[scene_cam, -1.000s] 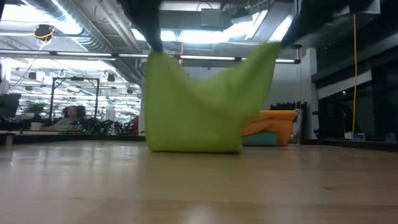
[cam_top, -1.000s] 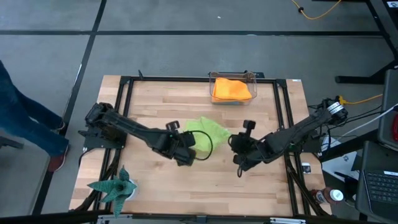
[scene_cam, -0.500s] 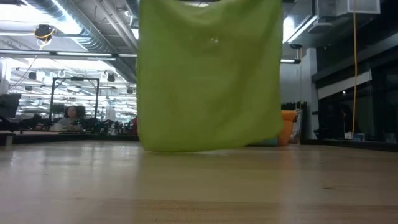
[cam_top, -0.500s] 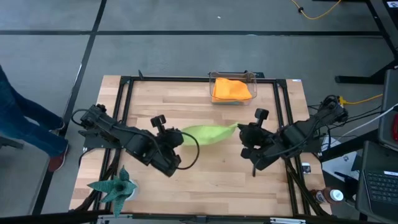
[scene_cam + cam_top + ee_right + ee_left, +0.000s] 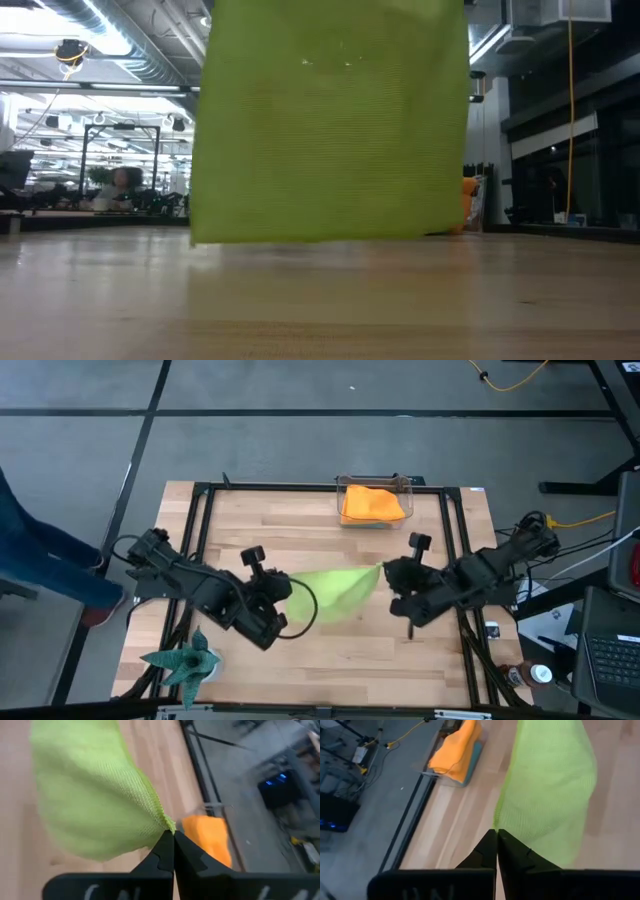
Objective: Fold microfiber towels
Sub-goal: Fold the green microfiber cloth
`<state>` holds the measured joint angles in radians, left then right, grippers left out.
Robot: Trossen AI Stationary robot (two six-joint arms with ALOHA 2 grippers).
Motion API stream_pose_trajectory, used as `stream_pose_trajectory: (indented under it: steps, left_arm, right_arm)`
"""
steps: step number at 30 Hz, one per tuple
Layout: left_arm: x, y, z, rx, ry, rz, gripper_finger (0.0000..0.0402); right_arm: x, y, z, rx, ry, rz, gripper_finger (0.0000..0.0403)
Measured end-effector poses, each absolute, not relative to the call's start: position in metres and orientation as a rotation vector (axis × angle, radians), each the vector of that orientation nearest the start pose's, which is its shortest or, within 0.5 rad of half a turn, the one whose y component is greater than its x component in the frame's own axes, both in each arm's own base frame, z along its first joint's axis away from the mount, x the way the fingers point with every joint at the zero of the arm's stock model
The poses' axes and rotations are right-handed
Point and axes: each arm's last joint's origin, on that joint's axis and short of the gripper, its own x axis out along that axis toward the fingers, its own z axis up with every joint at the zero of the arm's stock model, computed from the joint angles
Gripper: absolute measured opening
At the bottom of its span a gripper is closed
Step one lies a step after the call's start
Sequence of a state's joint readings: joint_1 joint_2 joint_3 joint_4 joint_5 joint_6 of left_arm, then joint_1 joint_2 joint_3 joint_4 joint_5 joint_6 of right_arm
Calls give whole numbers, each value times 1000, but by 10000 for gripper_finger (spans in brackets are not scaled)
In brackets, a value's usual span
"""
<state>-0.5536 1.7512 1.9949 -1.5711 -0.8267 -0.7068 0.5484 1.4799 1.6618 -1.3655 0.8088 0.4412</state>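
Observation:
A lime green towel [image 5: 335,592] hangs spread between my two grippers above the table's middle. My left gripper [image 5: 290,585] is shut on its left top corner. My right gripper [image 5: 383,568] is shut on its right top corner. In the low view the towel [image 5: 330,120] hangs as a flat sheet, its lower edge [image 5: 320,240] at the table top. Orange towels [image 5: 372,503] lie in a clear bin [image 5: 402,482] at the far edge, over a teal one [image 5: 475,756]. My left gripper pinches the towel's corner [image 5: 496,826] between its two shut fingers; the towel hangs below, spread out. My right gripper pinches the other top corner [image 5: 170,827] between its two shut fingers, at the hemmed edge; the towel hangs below and away from it.
A dark green star-shaped plant figure [image 5: 185,658] stands at the table's near left corner. A black frame [image 5: 205,490] runs round the table. A person's leg [image 5: 40,560] shows at the left, off the table.
Both grippers have lifted the lime green towel higher and drawn apart, the left toward the left edge, the right toward the right edge. The towel, hanging slack between them a second ago, now hangs spread out flat.

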Motion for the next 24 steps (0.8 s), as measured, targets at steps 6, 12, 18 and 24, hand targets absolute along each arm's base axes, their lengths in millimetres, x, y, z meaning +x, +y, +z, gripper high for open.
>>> stream_pose_trajectory:
  steps: [6, 12, 18, 24]
  left_arm:
    - [289, -120, 396, 267, 902, 595, 0]
    - [299, -89, 396, 322, 952, 648, 0]
    - [299, -95, 388, 274, 1027, 561, 0]
    - [294, -128, 332, 112, 1151, 526, 0]
  right_arm:
    - [244, 93, 387, -362, 844, -555, 0]
    - [251, 70, 388, -399, 850, -672, 0]
    - [248, 77, 370, -276, 949, -587, 0]
    - [244, 109, 295, -121, 1098, -439, 0]
